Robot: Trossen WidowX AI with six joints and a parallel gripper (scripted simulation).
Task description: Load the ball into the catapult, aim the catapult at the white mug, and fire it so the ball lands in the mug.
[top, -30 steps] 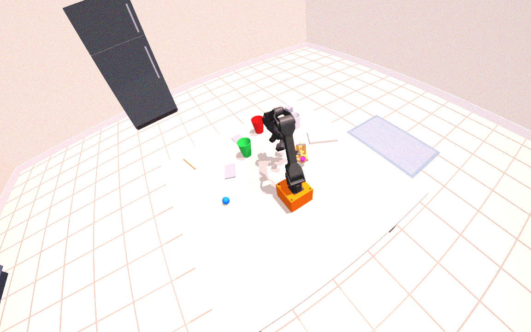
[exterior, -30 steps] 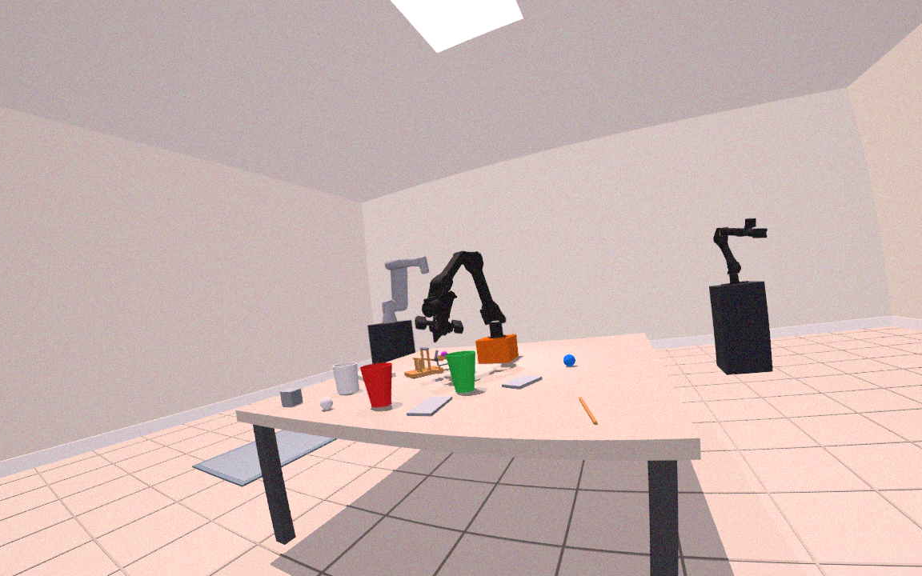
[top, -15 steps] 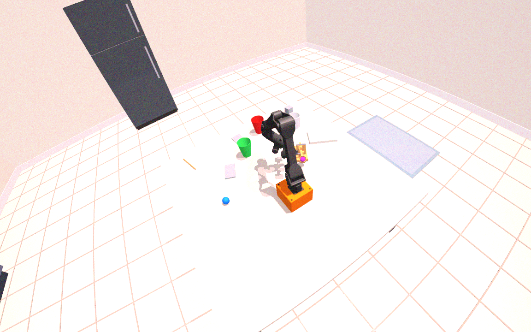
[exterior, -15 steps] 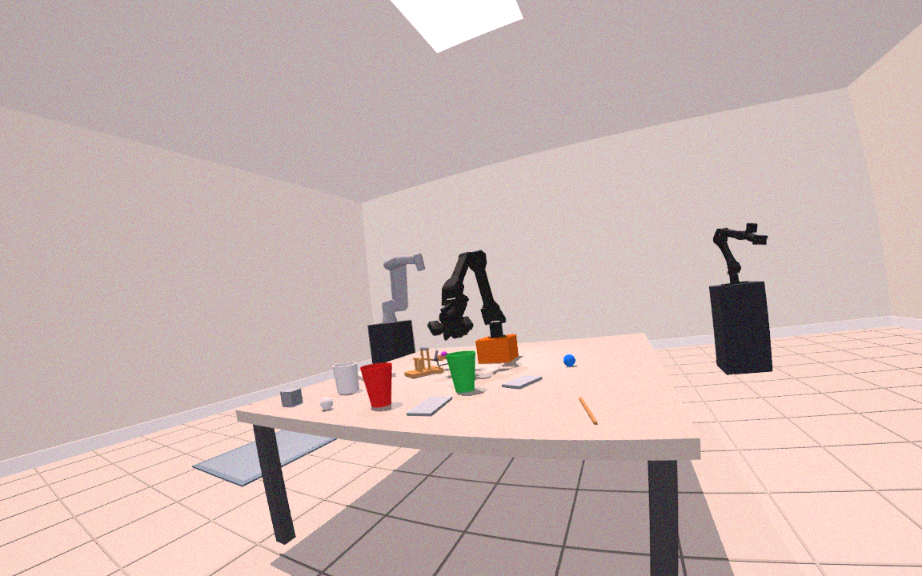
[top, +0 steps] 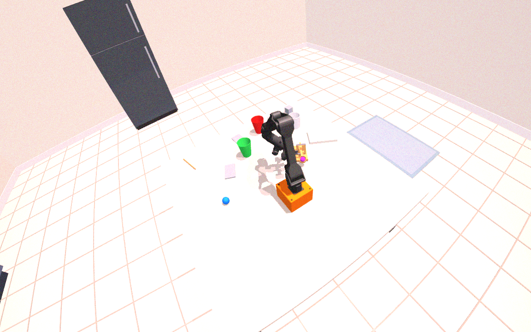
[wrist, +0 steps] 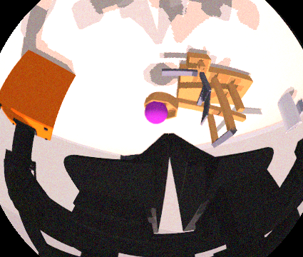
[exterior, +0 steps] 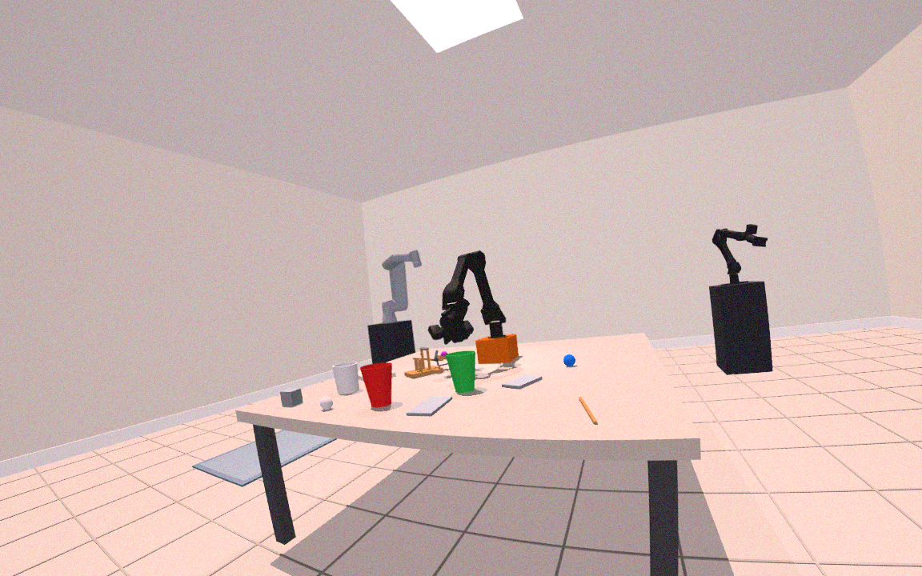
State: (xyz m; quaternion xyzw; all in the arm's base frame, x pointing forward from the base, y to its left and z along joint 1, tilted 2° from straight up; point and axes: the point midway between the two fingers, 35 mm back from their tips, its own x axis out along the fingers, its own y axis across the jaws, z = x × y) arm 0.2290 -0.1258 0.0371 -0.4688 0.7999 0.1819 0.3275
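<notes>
The magenta ball (top: 302,158) (exterior: 443,354) (wrist: 156,112) sits in the round cup at the end of the catapult's arm. The wooden catapult (exterior: 422,372) (wrist: 188,93) stands on the table, partly hidden behind my arm in the top view. The white mug (top: 296,121) (exterior: 344,379) (wrist: 289,111) stands upright beyond it, on the side away from the ball cup. My gripper (wrist: 168,138) (exterior: 454,341) is shut and empty, pointing down above the table, with its tips close to the ball cup in the wrist view. I cannot tell the height of the gap.
A red cup (top: 257,125) (exterior: 377,386) and a green cup (top: 244,147) (exterior: 461,372) stand beside the mug and catapult. A grey cube (exterior: 290,398) and white ball (exterior: 326,404) lie near the mug. A blue ball (top: 226,200) and an orange stick (top: 189,163) lie farther off.
</notes>
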